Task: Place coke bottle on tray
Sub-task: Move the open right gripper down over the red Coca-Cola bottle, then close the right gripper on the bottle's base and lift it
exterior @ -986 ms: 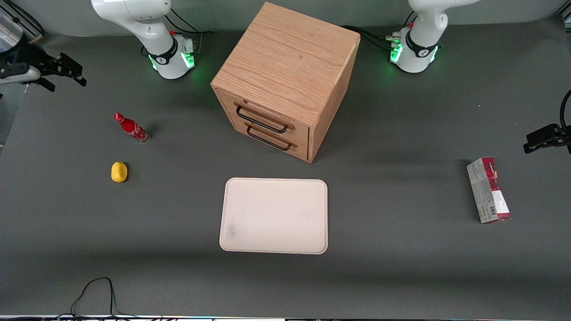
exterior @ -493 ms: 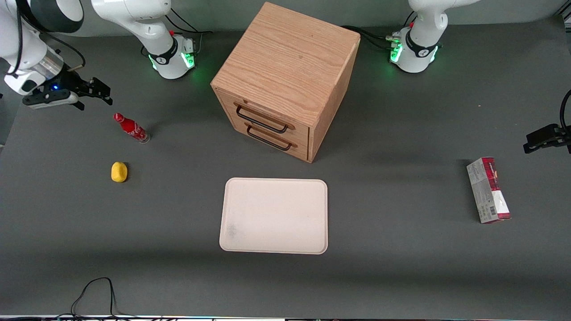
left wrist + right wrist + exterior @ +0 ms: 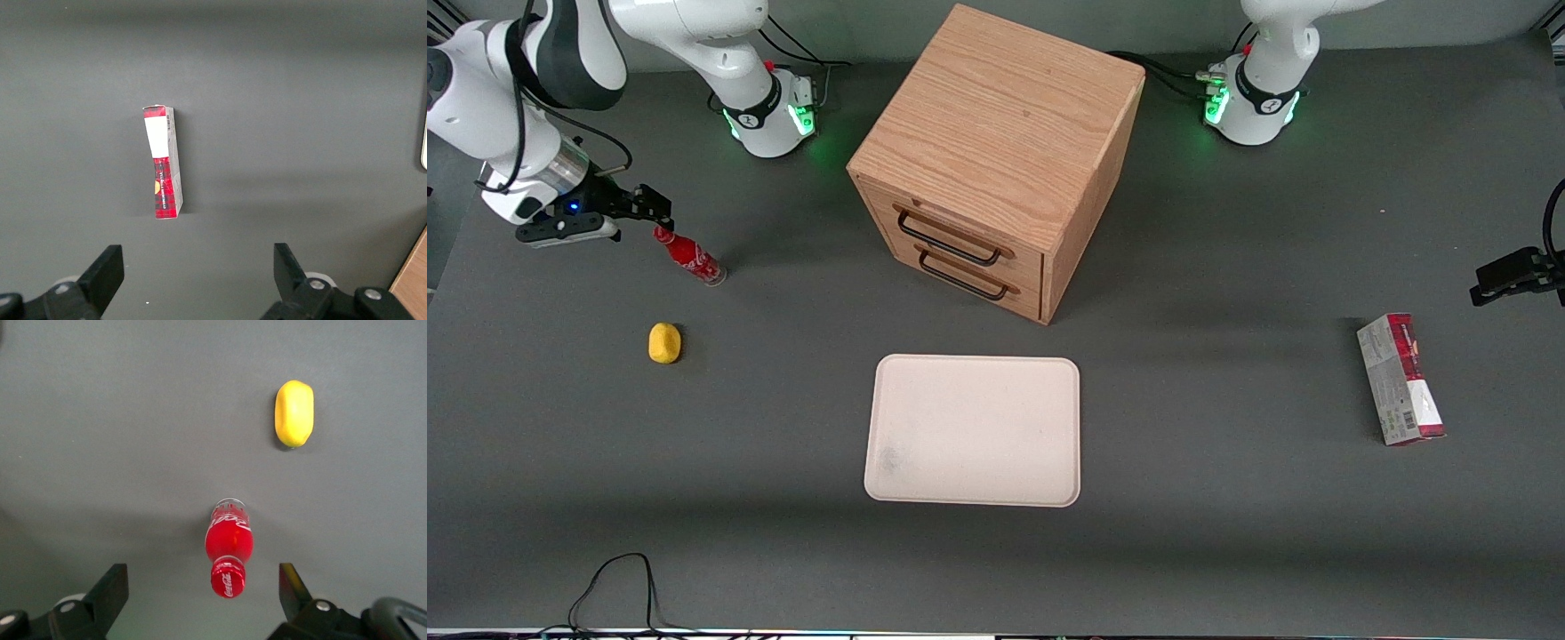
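- While the bottle (image 3: pixel 690 255) stands upright on the tabletop (image 3: pixel 1227 551) toward the working arm's end, the tool (image 3: pixel 640 206) hangs above its cap with its fingers spread wide and nothing between them
- From the right wrist view the bottle (image 3: pixel 229 550) sits between the two fingers (image 3: pixel 110 593), a shade nearer one than the other, so a small sideways correction looks worthwhile before coming down
- A yellow lump (image 3: pixel 664 343) lies near the bottle, nearer the front camera, clear enough that it should not be touched on the way down
- The step in hand, as I judge it, is the approach to the grasp; nothing of the task is done yet, and the tray (image 3: pixel 889 484) lies bare, well apart from the bottle, in front of the wooden cabinet (image 3: pixel 996 151)
- To do it well: descend straight along the bottle's axis, keep the fingers spread until they flank the red body below the cap, then close on the widest part
- The bottle is slim and tall for its base, so a glancing touch from one finger could tip it; closing evenly from both sides should guard against that
- A red and grey carton (image 3: pixel 1400 380) lies toward the parked arm's end, out of the way
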